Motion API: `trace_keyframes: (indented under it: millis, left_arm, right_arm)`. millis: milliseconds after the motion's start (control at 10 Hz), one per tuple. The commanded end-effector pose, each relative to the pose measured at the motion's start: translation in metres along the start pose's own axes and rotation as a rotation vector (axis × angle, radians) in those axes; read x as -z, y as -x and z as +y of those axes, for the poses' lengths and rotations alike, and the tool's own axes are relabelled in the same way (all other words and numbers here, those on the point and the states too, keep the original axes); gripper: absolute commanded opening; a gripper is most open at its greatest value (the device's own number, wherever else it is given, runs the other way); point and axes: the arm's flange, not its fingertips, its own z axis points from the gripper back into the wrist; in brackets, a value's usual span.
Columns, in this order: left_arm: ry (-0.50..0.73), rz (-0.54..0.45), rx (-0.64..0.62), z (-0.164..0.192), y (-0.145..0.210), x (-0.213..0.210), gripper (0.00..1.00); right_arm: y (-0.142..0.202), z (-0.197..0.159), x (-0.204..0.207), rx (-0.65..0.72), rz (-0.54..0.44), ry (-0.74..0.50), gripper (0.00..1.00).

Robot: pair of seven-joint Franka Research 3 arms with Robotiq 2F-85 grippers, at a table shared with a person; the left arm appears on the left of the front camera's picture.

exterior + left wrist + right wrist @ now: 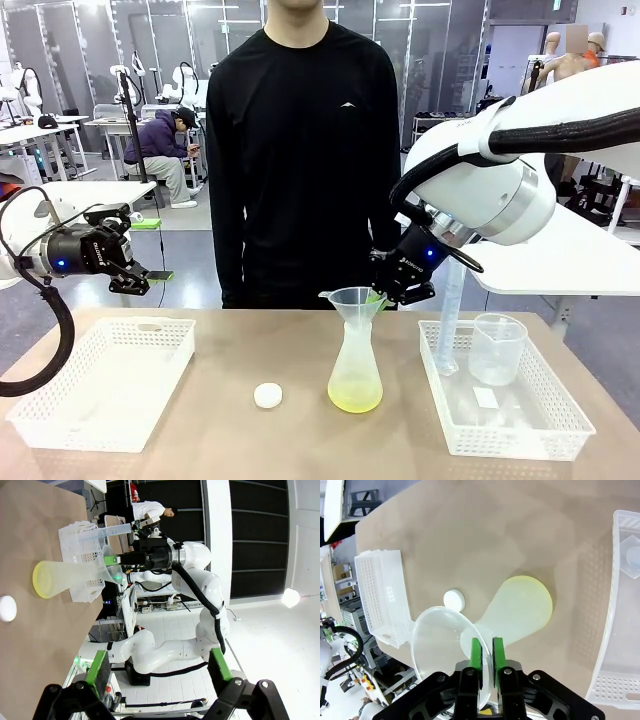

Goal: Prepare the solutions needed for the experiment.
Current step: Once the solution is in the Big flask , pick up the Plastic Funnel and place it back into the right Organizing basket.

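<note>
At the middle of the bench (220,440), a translucent conical flask (355,365), upright, with the solutions (355,400) as a thin pale yellow layer in its bottom. In the neck of the flask, a clear funnel (352,297). On the funnel rim, at the right side of the flask, the right fingers (476,654), clenched on the thin plastic edge, with the rim between the two green pads. Well to the left of the flask and higher than its mouth, the left fingers (97,667), spread wide with nothing between. Lower on that same side, a white basket (100,385). Just left of the flask, on the bench, a small white round cap (268,395). Right of the flask, a second white basket (520,445), with a beaker (497,350) and a tall cylinder (447,330) upright inside. Behind the flask, a person in black (300,150).
</note>
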Motion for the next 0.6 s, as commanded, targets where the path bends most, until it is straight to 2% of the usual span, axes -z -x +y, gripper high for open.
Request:
trace_keyframes:
  millis: [0,500]
  left_arm:
    - [0.001,0.0,0.002,-0.001,0.0,0.0,1.0]
    - [0.001,0.0,0.002,-0.001,0.0,0.0,1.0]
  right_arm:
    - [0.0,0.006,-0.002,0.031,0.01,0.011,0.0]
    - [0.01,0.006,-0.019,0.018,-0.005,0.015,0.0]
